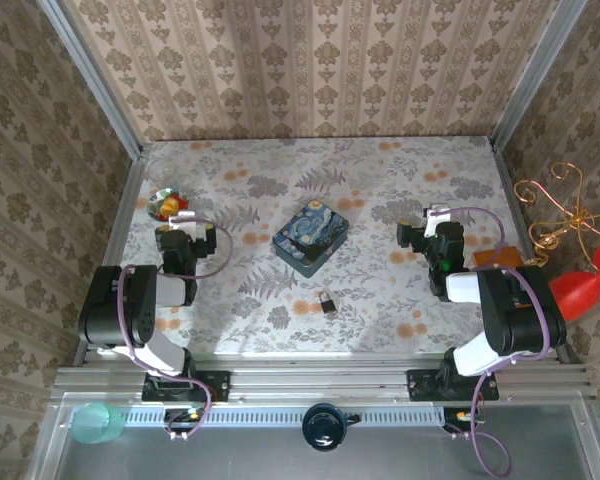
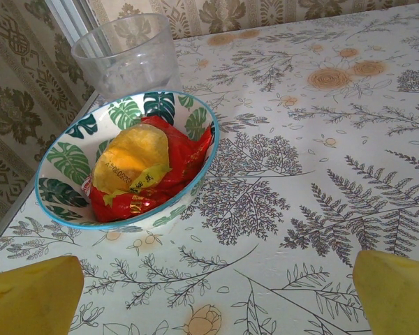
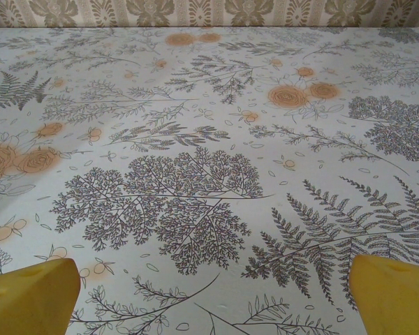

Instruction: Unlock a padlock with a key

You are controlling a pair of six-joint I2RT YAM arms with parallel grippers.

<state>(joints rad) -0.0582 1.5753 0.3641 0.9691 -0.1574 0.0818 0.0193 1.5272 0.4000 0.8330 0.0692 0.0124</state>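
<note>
The tiny dark padlock (image 1: 327, 303) with its pale shackle lies on the floral tablecloth near the front middle, between the two arms. No key can be made out apart from it. My left gripper (image 1: 176, 222) hovers at the left, far from the padlock and just short of a bowl. In the left wrist view its yellow fingers (image 2: 35, 303) stand wide apart over bare cloth, so the left gripper (image 2: 216, 310) is open and empty. My right gripper (image 1: 430, 222) is at the right, also open (image 3: 213, 307), with yellow fingertips (image 3: 394, 296) spread above the fern print.
A blue starry-night tin (image 1: 311, 238) sits mid-table behind the padlock. A leaf-patterned bowl (image 2: 63, 157) of red and yellow wrappers and a clear cup (image 2: 129, 56) stand at the far left. A brown object (image 1: 497, 259) lies beside the right arm. Wallpapered walls enclose the table.
</note>
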